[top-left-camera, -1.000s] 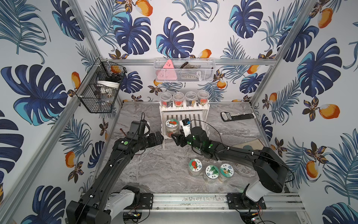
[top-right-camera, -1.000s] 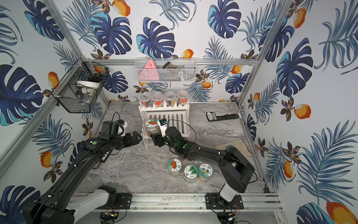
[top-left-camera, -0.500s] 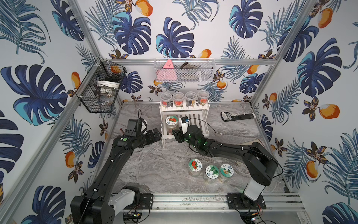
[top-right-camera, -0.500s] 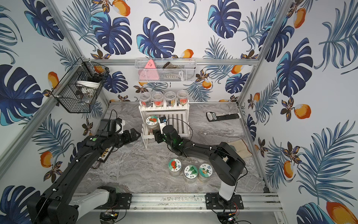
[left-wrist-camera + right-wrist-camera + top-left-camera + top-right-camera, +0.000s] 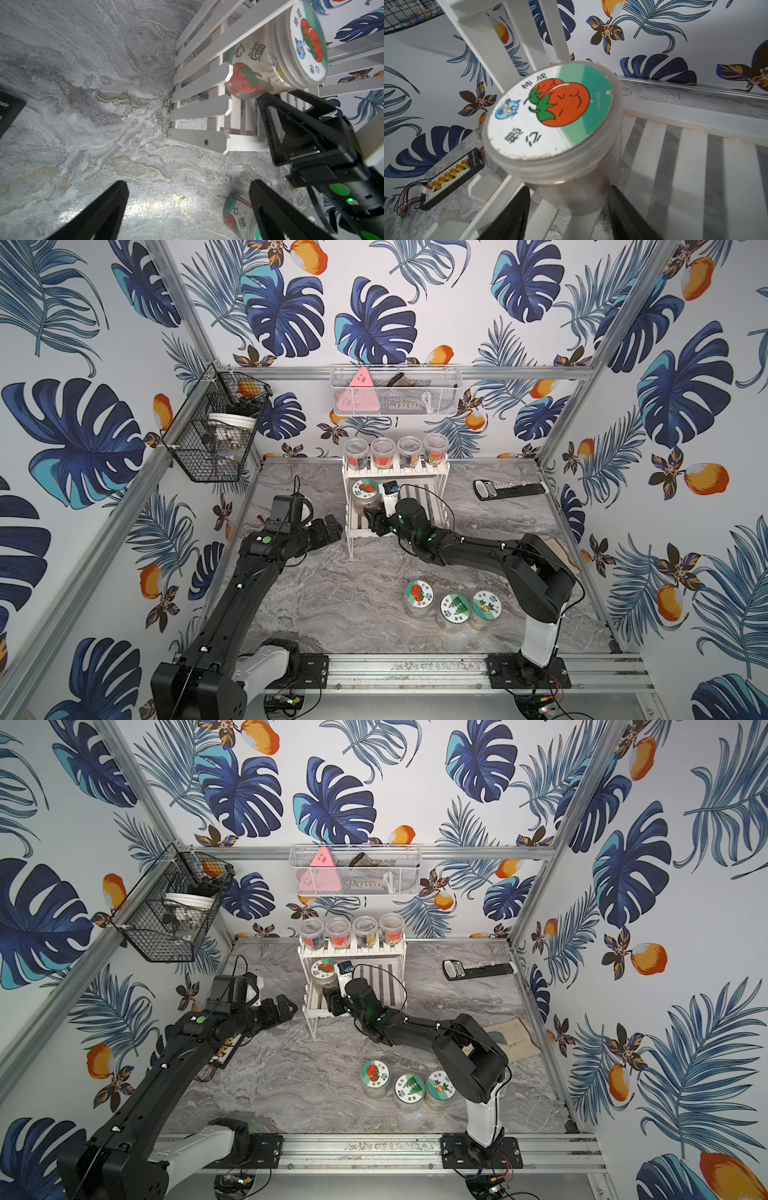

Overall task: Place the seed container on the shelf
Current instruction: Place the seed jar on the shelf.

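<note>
**Right fingers (image 5: pixel 510 216) clamped on seed container (image 5: pixel 364 492)**

Gripping low on the clear body; left fingers (image 5: pixel 104 209) spread wide, empty. Held just above centre of frame, at left end of shelf (image 5: pixel 395 469) lower tier. Could topple off that edge if released tilted. Translucent jar, white-green lid, 2 red tomatoes.

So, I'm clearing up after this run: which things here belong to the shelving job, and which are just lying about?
Job: tomato-lid seed container, gripped by the right claw; white slatted shelf; three seed containers on the table, probably next.
Lying about: black wire basket; white mesh basket; black bar-shaped device; connector board; open left claw.
</note>
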You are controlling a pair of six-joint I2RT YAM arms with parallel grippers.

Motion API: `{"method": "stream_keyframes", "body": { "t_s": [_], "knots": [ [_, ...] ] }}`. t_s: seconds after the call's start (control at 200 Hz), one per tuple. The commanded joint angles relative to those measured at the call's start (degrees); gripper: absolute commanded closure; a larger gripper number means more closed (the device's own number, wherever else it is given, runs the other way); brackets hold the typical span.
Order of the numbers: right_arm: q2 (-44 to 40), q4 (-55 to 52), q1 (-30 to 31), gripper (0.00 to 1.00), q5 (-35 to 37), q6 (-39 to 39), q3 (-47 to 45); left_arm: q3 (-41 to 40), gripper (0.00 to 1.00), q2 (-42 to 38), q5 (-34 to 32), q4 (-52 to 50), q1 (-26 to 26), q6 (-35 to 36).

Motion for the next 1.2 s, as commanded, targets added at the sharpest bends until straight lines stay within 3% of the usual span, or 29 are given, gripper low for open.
{"method": "stream_keyframes", "body": {
  "t_s": [0.0, 0.22, 0.771, 1.196],
  "knots": [
    [1.06, 3.75, -0.86, 0.38, -2.03, -0.63, 0.83, -0.43, 0.01, -0.79, 0.26, 0.95, 0.10, 1.68],
    [2.63, 3.89, -1.23, 0.39, -3.00, 0.14, 2.26, -0.44, 0.01, -1.14, 0.04, 0.60, 0.11, 2.29],
    [4.96, 6.39, -1.28, 0.39, 3.32, 2.55, 3.54, -0.57, 0.01, -1.21, 0.92, 0.81, 0.15, 2.56],
    [6.70, 6.18, -1.28, 0.35, 2.36, 2.74, 5.34, -1.05, 0.01, -0.74, 2.10, 1.32, 0.14, 2.55]
  ]
}}
